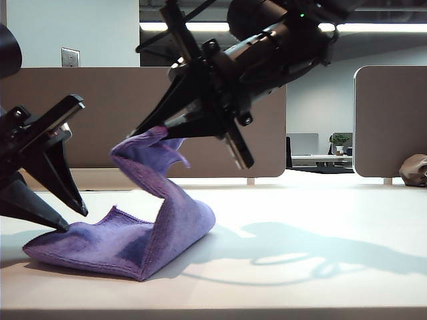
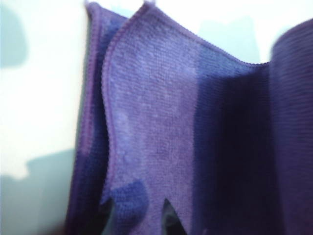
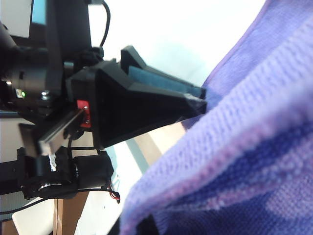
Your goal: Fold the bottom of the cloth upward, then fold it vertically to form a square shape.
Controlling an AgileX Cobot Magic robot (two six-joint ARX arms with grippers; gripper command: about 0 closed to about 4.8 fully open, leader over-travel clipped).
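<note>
1. Two grippers were in the exterior view, one on each side of a single cloth (image 1: 133,233).
2. At the far left, the left gripper (image 1: 73,217) stood with its two fingers spread apart; the lower tip (image 1: 57,225) came down on the low left end of the cloth, and nothing was pinched between them.
3. The one purple cloth lay on the pale table (image 1: 300,280), left of centre. Its left part rested flat in doubled layers; in the left wrist view two hemmed edges (image 2: 105,88) ran side by side.
4. Rightward, the cloth rose from a rounded fold (image 1: 197,220) into a twisting band that climbed to a lifted corner.
5. Above, the right gripper (image 1: 145,128) reached in from the upper right, its fingers pressed together on that raised corner; the right wrist view showed the tips (image 3: 198,100) clamped into the purple fabric.
6. At the far right edge sat one brownish-grey lump (image 1: 415,170), well apart from the cloth.
</note>
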